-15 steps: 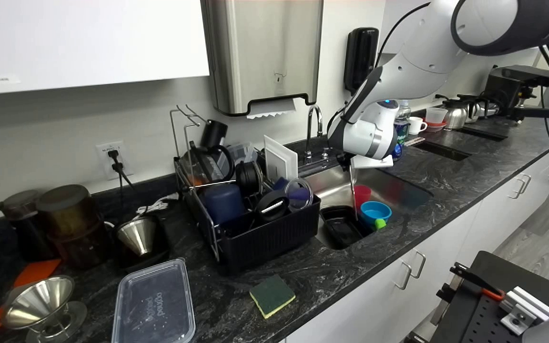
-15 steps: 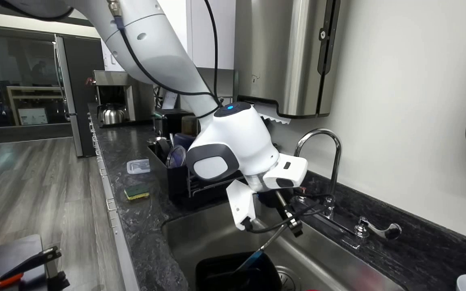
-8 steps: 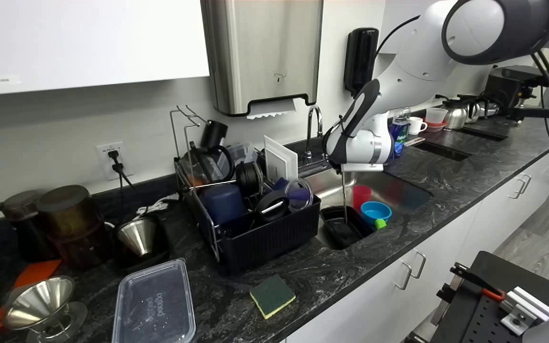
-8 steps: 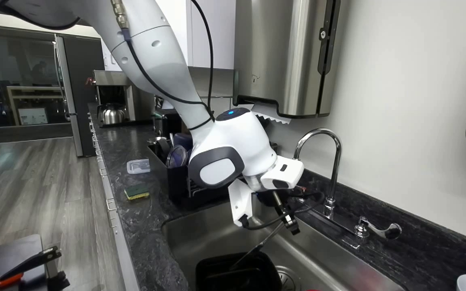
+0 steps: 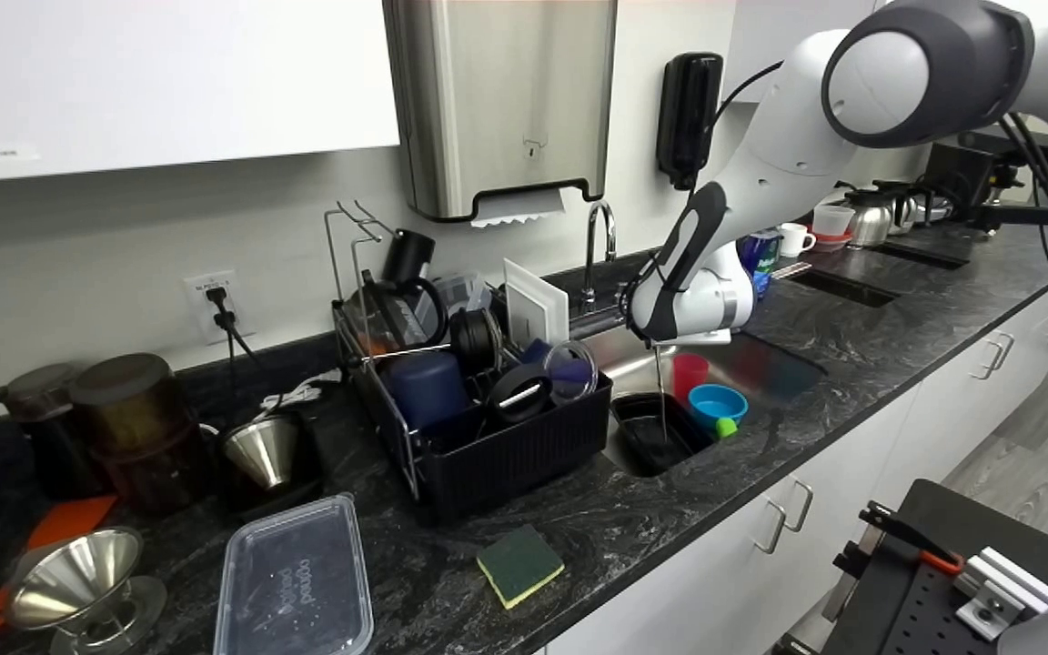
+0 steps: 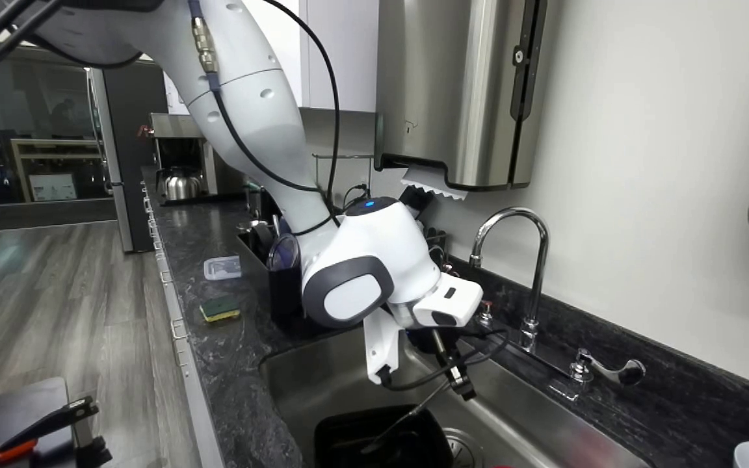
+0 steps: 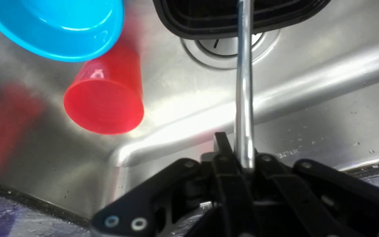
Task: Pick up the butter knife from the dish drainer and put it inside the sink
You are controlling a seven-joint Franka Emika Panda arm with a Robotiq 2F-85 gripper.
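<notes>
Silvery and thin, the knife point(image 7: 244, 82) hung down into the sink point(image 6: 322, 377), tilted rather than upright, with the gripper point(image 7: 240, 158) clenched on it near its upper end. In both exterior views its lower end showed against the inside of the tub point(image 6: 332, 435) that sat in the sink; whether it touched the bottom, I could not tell. I supposed it was pinched so near the top to let its length reach low while the gripper had room above the bowl point(image 7: 64, 26) and the cup point(image 7: 110, 89), both also in the sink. The rack point(image 5: 515, 468) stood just beside the sink, handy, I guessed, for washed things, and a plate point(image 5: 538, 309) in it was propped on edge, presumably to drain. By my reckoning only a gentle release was left; let go too high, the knife might clatter against the tub. As for the arm point(image 6: 257, 107), it reached over the sink from above, forearm sloping steeply down, wrist bent, so that the gripper pointed into the sink at a slant.
</notes>
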